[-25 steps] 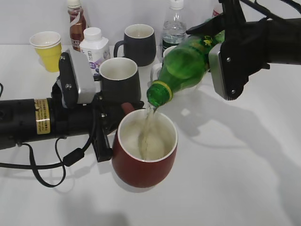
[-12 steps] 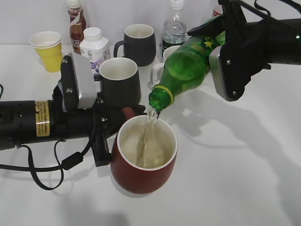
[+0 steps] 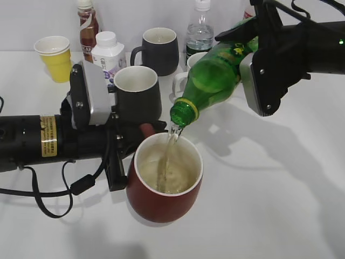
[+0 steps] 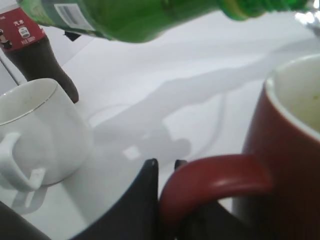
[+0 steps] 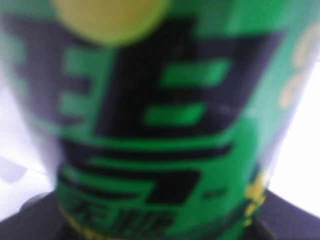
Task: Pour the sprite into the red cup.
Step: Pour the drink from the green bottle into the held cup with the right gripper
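Note:
The red cup stands on the white table, cream inside and partly filled with pale liquid. My left gripper is shut on its handle. The sprite bottle is tilted neck-down, uncapped, its mouth just above the cup's far rim, and a thin stream runs into the cup. My right gripper is shut on the bottle's body; its blurred green label fills the right wrist view. The bottle also crosses the top of the left wrist view.
Two black mugs, a white mug, a yellow paper cup, a white milk bottle, a brown drink bottle, a clear water bottle and a cola bottle stand behind.
The cup has shifted slightly nearer, and the bottle's mouth has come down a little. The liquid level in the cup has gone up. Both grippers keep their hold.

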Available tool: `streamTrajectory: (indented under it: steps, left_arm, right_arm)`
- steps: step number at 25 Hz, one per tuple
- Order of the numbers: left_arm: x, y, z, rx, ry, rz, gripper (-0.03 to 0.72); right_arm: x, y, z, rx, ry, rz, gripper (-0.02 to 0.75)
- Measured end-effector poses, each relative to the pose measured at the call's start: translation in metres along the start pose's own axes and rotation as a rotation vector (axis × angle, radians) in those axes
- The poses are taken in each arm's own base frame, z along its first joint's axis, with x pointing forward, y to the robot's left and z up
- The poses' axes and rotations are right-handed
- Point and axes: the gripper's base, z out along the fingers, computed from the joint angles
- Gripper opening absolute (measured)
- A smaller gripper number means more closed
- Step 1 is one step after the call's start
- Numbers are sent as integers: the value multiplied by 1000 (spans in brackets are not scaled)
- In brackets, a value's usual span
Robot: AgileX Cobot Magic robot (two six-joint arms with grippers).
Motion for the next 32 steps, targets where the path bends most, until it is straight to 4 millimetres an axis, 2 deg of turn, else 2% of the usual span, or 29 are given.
streamTrajectory:
  steps: [32]
  left_arm:
    - [0, 0, 0, 2, 5, 3, 64]
  right_arm:
    - [0, -1, 0, 2, 1, -22, 382]
